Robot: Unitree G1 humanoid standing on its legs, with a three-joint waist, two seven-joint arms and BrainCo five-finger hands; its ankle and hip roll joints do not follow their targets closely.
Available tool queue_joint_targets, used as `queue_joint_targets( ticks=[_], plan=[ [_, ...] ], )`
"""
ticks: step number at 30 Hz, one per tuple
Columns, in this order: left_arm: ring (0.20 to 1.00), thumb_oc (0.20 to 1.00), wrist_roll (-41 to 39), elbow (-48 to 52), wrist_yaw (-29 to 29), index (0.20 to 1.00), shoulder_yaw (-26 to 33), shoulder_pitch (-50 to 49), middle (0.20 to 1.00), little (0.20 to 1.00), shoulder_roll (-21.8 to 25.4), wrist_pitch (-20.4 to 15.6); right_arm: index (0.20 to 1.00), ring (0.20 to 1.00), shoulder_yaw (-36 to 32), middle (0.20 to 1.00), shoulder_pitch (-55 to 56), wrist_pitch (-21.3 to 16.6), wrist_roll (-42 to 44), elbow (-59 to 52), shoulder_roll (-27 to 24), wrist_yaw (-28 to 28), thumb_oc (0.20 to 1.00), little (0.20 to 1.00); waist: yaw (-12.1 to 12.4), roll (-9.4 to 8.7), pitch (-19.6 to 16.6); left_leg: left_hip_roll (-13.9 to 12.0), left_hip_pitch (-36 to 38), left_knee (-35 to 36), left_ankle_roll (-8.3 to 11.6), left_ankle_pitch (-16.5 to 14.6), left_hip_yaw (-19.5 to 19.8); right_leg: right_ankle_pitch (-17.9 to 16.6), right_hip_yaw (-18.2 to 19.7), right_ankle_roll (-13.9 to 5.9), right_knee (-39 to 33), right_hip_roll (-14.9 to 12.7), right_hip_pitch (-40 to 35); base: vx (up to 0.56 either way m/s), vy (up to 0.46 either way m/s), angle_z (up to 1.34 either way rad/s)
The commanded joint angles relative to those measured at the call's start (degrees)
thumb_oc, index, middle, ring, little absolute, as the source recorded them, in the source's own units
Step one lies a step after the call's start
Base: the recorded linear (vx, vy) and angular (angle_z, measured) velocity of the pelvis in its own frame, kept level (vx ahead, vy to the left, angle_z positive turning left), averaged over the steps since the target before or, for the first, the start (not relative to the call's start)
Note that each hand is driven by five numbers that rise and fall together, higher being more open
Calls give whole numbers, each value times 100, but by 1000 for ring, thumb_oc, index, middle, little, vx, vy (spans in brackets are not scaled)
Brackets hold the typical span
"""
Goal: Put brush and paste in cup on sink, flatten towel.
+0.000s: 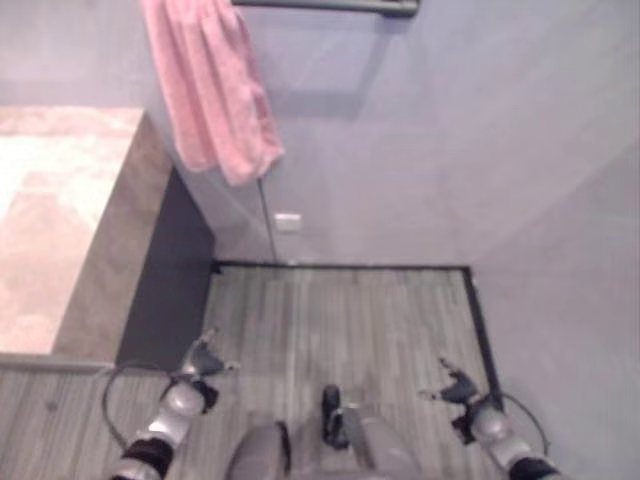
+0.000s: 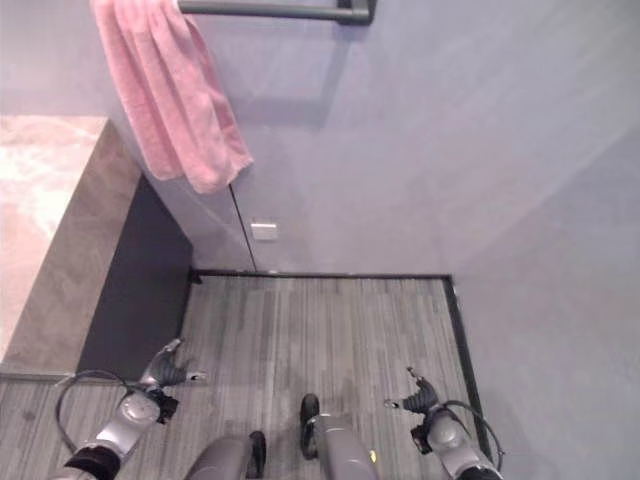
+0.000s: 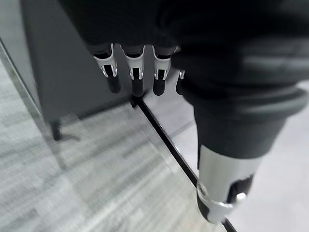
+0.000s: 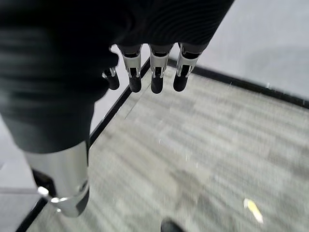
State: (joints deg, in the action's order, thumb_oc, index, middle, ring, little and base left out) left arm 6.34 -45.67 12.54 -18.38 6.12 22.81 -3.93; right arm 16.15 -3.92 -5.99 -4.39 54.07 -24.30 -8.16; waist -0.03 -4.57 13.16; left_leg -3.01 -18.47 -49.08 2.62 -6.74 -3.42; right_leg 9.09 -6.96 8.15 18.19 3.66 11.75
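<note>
Pink towel (image 1: 212,90) bunched, hanging from wall rail (image 2: 270,11), left hand (image 1: 200,357) and right hand (image 1: 457,386) relaxed, empty

the robot's left hand (image 1: 200,358), silver fingers with dark tips under a dark ribbed cover, hangs low at the lower left of the head views, at the end of a silver-grey arm that comes in from the lower left. its fingers (image 3: 136,77) are straight and relaxed, side by side in a row, and hold nothing; the thumb sits apart from them. the right hand (image 2: 418,395), built the same way, hangs low at the lower right at about the same height, well apart from the left. its fingers (image 4: 157,75) are likewise loosely extended in a row, empty, with the thumb apart.
</note>
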Motion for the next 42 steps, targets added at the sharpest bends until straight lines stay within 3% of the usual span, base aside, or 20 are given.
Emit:
queue_joint_targets(
  ticks=[1,2,5,9,12,16,17,18,19,21,22,27,35,42],
  plan=[
    [1000,1000,-17,484,152,1000,-39,240,1000,1000,198,-169,1000,1000,93,1000,-278,-54,57,207,-279,-294,1000,1000,-269,149,29,331,151,2175,-261,97,-140,-5,-14,-834,-414,-237,-498,300,24,21],
    [1000,1000,68,581,127,1000,-69,134,1000,1000,295,-157,1000,1000,263,1000,-431,-49,-197,293,-368,-347,1000,1000,-198,194,-56,456,343,3673,-258,530,229,43,11,-898,-441,-246,-587,238,62,6],
    [1000,1000,100,633,94,1000,-42,94,1000,1000,348,-172,1000,1000,267,1000,-516,-35,-267,265,-375,-325,1000,1000,-232,237,-103,619,213,3295,-310,374,363,205,54,-923,-272,-358,-629,272,198,-32],
    [1000,1000,197,758,9,1000,66,3,1000,1000,456,-164,1000,1000,79,1000,-502,0,-210,158,-318,-320,1000,1000,-263,412,-327,828,505,3429,-496,51,192,262,290,-1153,-246,-637,-804,339,351,-64],
    [1000,1000,230,1206,-34,1000,293,-212,1000,1000,663,-149,1000,1000,42,1000,-466,5,-262,-109,-211,-267,1000,1000,-243,539,-354,938,829,3729,-691,-3,-50,-276,380,-1196,709,-939,-334,278,384,13],
    [1000,1000,327,1362,-61,1000,391,-262,1000,1000,805,-143,1000,1000,164,1000,-413,-31,-329,-449,-133,-193,1000,1000,-303,520,-239,1009,1123,4048,-731,63,-93,-479,550,-1175,1451,-858,46,131,134,-32],
    [1000,1000,373,1409,-44,1000,423,-263,1000,1000,834,-145,1000,1000,208,1000,-320,-75,-346,-708,-131,-133,1000,1000,-352,514,-226,987,1244,4191,-710,97,-102,-247,759,-1143,1286,-570,231,91,35,8],
    [1000,1000,373,1409,-44,1000,423,-263,1000,1000,834,-145,1000,1000,208,1000,-320,-75,-346,-708,-131,-133,1000,1000,-348,514,-228,986,1242,4193,-710,98,-105,-248,762,-1143,1286,-569,234,157,51,-5],
    [1000,1000,385,1344,-2,1000,429,-198,1000,1000,793,-165,1000,1000,238,1000,-287,-103,-333,-738,-144,-131,1000,1000,-351,564,-203,924,1289,4244,-678,71,-172,-200,736,-1180,568,-548,273,79,9,2],
    [1000,1000,358,1315,35,1000,411,-138,1000,1000,763,-169,1000,1000,257,1000,-294,-101,-348,-730,-163,-139,1000,1000,-337,612,-167,884,1251,4165,-661,34,-165,-375,815,-1228,172,-495,322,84,-37,-11],
    [1000,1000,353,1266,88,1000,391,-54,1000,1000,785,-177,1000,1000,307,1000,-249,-71,-450,-871,-198,-106,1000,1000,-370,535,-121,872,1239,3967,-614,-28,-158,-594,1061,-1313,-229,-430,349,74,-77,-24],
    [1000,1000,344,817,189,1000,275,91,1000,1000,520,-162,1000,1000,258,1000,-202,-78,-433,-709,-216,-141,1000,1000,-328,321,-313,692,1383,4097,-491,-34,-188,-623,993,-1265,-857,-321,-62,173,-226,22],
    [1000,1000,258,698,169,1000,97,39,1000,1000,359,-169,1000,1000,78,1000,-64,-134,-170,-541,-266,-248,1000,1000,-364,179,-550,439,1591,4649,-311,208,26,-618,780,-1090,-1403,-181,-397,110,-223,12],
    [1000,1000,269,634,150,1000,27,-19,1000,1000,350,-166,1000,1000,102,1000,-62,-165,-130,-443,-242,-275,1000,1000,-378,192,-619,307,1760,5023,-212,403,166,-474,591,-989,-1387,-122,-492,54,-131,8]
  ],
)
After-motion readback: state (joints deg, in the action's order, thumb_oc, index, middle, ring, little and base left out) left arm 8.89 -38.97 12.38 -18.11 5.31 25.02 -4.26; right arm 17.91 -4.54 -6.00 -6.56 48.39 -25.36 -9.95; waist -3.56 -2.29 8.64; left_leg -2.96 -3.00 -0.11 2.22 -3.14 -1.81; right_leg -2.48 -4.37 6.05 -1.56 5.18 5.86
